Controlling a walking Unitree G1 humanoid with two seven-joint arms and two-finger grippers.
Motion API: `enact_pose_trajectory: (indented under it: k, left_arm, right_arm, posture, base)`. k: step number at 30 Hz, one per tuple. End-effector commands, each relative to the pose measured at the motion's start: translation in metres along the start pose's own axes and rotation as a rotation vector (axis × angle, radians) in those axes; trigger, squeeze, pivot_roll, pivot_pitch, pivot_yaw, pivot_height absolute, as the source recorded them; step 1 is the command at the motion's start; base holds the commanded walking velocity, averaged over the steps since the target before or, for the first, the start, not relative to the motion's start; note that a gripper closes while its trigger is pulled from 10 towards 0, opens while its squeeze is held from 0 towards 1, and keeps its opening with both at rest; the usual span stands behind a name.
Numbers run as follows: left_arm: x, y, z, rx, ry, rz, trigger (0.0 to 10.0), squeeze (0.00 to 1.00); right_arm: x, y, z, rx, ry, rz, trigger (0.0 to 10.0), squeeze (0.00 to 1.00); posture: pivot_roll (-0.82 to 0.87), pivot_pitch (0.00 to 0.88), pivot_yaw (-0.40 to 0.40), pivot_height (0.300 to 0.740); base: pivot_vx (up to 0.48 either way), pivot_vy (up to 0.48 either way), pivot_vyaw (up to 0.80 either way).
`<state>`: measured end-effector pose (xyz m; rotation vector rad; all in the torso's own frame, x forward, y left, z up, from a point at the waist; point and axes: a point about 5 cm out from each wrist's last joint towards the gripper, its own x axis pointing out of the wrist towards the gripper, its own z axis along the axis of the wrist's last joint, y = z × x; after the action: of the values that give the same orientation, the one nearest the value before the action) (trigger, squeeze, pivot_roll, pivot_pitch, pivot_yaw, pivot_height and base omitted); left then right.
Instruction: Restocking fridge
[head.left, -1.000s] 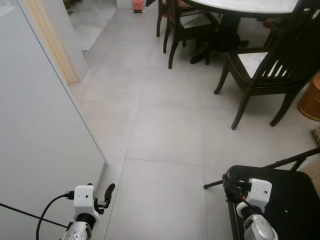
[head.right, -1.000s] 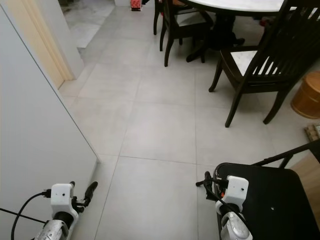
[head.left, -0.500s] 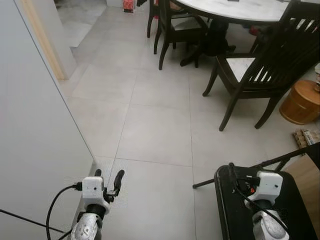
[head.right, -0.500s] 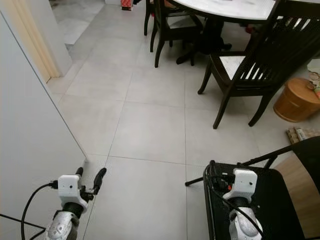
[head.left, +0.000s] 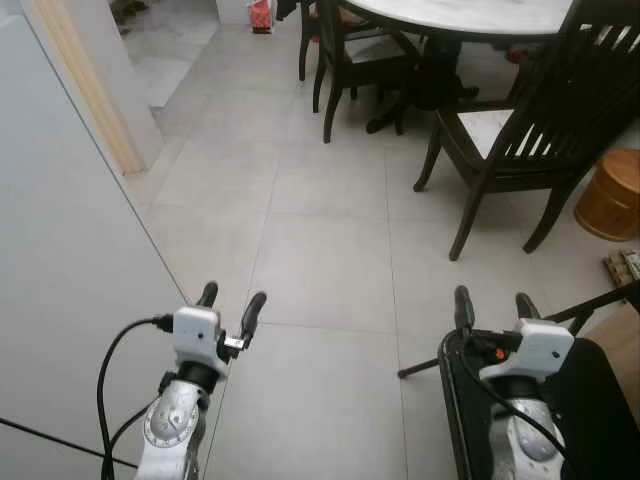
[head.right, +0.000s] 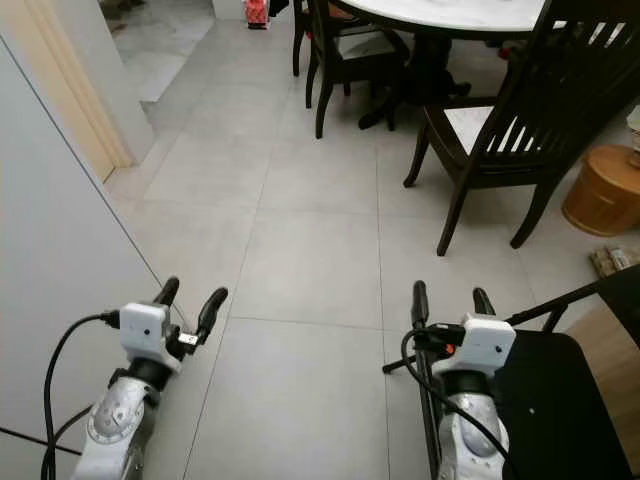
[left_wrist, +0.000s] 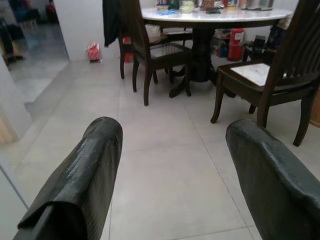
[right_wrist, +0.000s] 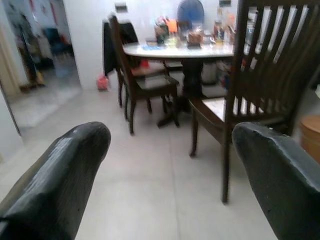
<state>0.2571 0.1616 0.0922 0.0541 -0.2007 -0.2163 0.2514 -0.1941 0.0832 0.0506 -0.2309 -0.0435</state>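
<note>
A tall white flat panel (head.left: 70, 250) fills the left side; whether it is the fridge I cannot tell. My left gripper (head.left: 231, 298) is held up just beside its lower corner, open with nothing between its fingers (left_wrist: 85, 170). My right gripper (head.left: 492, 300) is raised at the same height on the right, above the front edge of a black seat (head.left: 590, 400), also open and empty. Both wrist views look along the tiled floor toward a white-topped dining table (right_wrist: 180, 49) carrying several small items.
Dark wooden chairs (head.left: 520, 140) stand around the dining table (head.left: 470, 12) ahead on the right. A round wooden tub (head.left: 610, 195) sits at the right edge. Grey tile floor (head.left: 320, 230) stretches ahead. A doorway with a pale frame (head.left: 85, 90) opens at the far left.
Both arms have risen, bringing the grippers higher and further forward in view. The camera has shifted slightly; table and chairs keep their places.
</note>
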Motion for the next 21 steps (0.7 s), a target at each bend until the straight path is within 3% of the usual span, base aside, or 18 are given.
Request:
enact_pose_trajectory:
  k: [1, 9, 12, 16, 21]
  left_arm:
    - [-0.006, 0.002, 0.000, -0.015, 0.025, 0.003, 10.0, 0.00]
    - [-0.021, 0.015, 0.003, -0.009, 0.054, 0.059, 10.0, 0.00]
    - [-0.032, 0.029, -0.004, -0.016, 0.095, 0.146, 10.0, 0.00]
    - [-0.032, 0.026, 0.001, -0.024, 0.103, 0.139, 10.0, 0.00]
    - [-0.028, 0.006, 0.003, -0.049, 0.106, 0.044, 10.0, 0.00]
  right_arm:
    - [0.000, 0.006, 0.007, -0.010, -0.013, 0.028, 10.0, 0.00]
    - [-0.002, 0.012, 0.021, 0.004, -0.030, 0.058, 10.0, 0.00]
    - [-0.002, 0.012, 0.021, -0.019, -0.006, 0.101, 10.0, 0.00]
    - [-0.002, 0.009, 0.025, -0.006, 0.022, 0.061, 10.0, 0.00]
    - [-0.007, 0.017, 0.021, 0.000, 0.050, 0.068, 10.0, 0.00]
  posture:
    - [-0.07, 0.067, 0.059, 0.740]
    - [-0.06, 0.064, 0.058, 0.740]
    - [-0.05, 0.059, 0.032, 0.740]
    - [-0.04, 0.058, 0.015, 0.740]
    - [-0.05, 0.053, 0.029, 0.740]
  base:
    - [0.000, 0.000, 0.00]
    - [0.000, 0.000, 0.00]
    - [0.000, 0.000, 0.00]
    - [0.000, 0.000, 0.00]
    - [0.000, 0.000, 0.00]
